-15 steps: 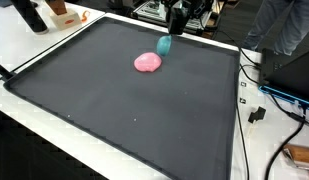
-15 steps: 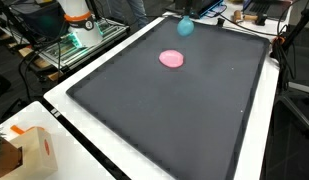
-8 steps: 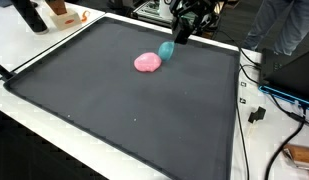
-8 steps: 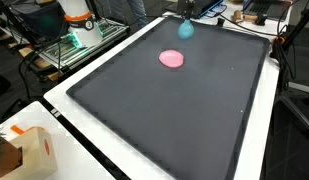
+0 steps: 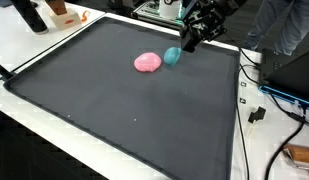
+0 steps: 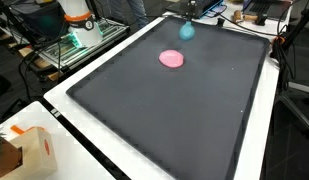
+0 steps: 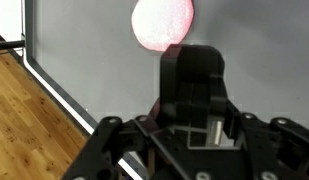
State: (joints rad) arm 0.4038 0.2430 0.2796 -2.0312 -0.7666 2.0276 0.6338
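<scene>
my pincer [image 5: 185, 46] hangs near the far edge of the black mat [image 5: 114, 110] with its tips at the small teal lump [image 5: 172, 56], which hangs between me and the pink blob [image 5: 147, 63] just beside it; my jaws grip it.

One black mat [image 5: 114, 110] lay in both exterior views, and on it, toward its far edge, was one small pink lump [image 5: 147, 63]. One gripper [image 5: 191, 42] hung over that far edge of the mat with one small teal lump in its grip, and one cardboard box [image 6: 32, 150] stood off the mat's near corner.
</scene>
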